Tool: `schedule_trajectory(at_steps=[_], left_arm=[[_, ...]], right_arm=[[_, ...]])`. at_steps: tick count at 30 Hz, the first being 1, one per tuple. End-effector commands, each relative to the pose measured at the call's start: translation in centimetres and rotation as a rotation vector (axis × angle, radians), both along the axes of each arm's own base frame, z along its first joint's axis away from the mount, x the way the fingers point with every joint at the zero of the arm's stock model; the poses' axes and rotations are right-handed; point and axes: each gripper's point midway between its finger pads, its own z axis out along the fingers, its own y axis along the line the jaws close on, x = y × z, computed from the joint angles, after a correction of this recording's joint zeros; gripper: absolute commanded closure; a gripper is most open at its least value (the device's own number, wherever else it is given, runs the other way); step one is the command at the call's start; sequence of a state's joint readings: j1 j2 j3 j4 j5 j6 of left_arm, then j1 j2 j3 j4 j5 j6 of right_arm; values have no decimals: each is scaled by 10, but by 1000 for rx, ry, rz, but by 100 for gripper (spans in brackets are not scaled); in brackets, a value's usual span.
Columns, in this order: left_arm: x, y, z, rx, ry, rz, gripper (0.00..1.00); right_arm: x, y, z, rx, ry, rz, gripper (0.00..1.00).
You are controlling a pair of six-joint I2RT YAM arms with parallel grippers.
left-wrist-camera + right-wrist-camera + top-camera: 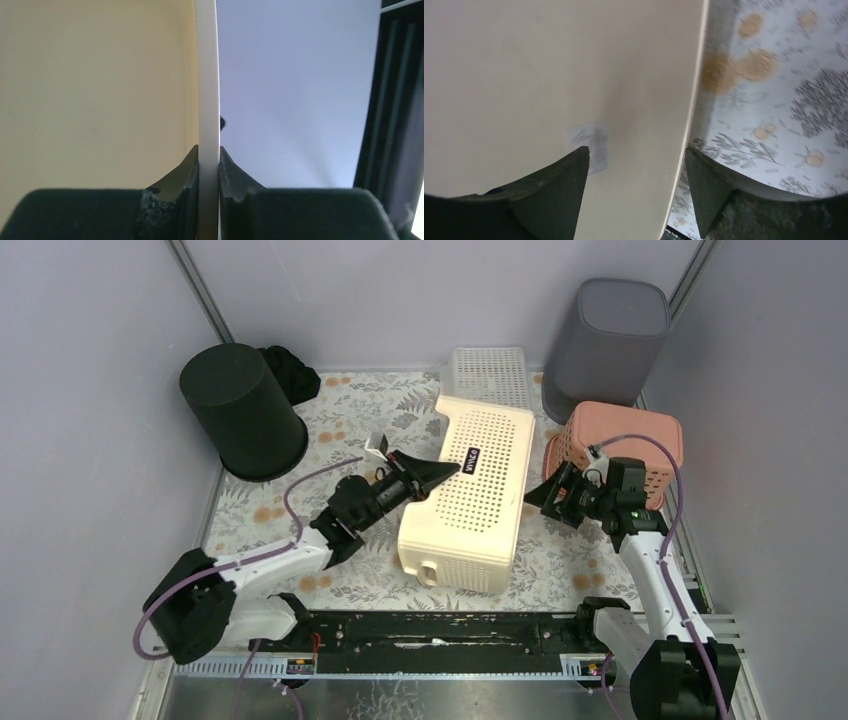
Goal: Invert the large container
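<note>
1. In the left wrist view, the left gripper (208, 167) is clamped on a thin white rim of the large container (100, 90). Its black fingers (186, 172) press both faces of the rim with no gap showing.
2. In the right wrist view, the right gripper (636, 165) has its jaws apart, straddling the container's edge. One finger lies over the smooth cream face, just beside a small paper label (591, 147). The other lies over the floral table cover (774, 100). I cannot tell whether either finger touches.
3. Only the top view shows the whole large container (480, 490): a long cream plastic box with a perforated wall facing up. It lies between the left gripper (440, 473) and the right gripper (540, 495).
4. Just beyond the right jaws sits a pink perforated basket (640, 435), and farther off a smooth grey bin (605, 335).
5. Past the container's far end is a white lattice basket (487, 375).
6. Well beyond the left jaws stands a tapered black bin (240, 410), with a black cloth (290, 370) behind it.
</note>
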State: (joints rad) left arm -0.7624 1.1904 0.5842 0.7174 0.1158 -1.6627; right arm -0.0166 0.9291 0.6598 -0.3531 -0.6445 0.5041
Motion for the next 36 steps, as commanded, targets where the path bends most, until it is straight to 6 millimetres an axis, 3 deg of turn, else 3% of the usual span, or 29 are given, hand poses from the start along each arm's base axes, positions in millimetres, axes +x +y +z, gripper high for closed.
schedule_trajectory(at_steps=[1, 3, 6, 14, 20, 28, 36], left_arm=[[-20, 27, 98, -463, -208, 40, 100], [-21, 34, 89, -510, -211, 57, 100], [-18, 52, 60, -550, -167, 107, 98], [-10, 105, -21, -386, -61, 218, 93], [-8, 133, -70, -224, 5, 227, 79], [15, 144, -112, 53, 75, 167, 58], [45, 167, -144, 336, 132, 144, 56]], right_arm=[[2, -3, 6, 67, -44, -13, 24], [4, -4, 8, 63, -50, -19, 24], [6, -3, 10, 69, -46, -5, 23], [6, 1, 7, 94, -28, 18, 24], [7, 4, 7, 113, -27, 29, 24], [9, 7, 12, 140, -35, 43, 24], [12, 11, 11, 170, -31, 54, 24]])
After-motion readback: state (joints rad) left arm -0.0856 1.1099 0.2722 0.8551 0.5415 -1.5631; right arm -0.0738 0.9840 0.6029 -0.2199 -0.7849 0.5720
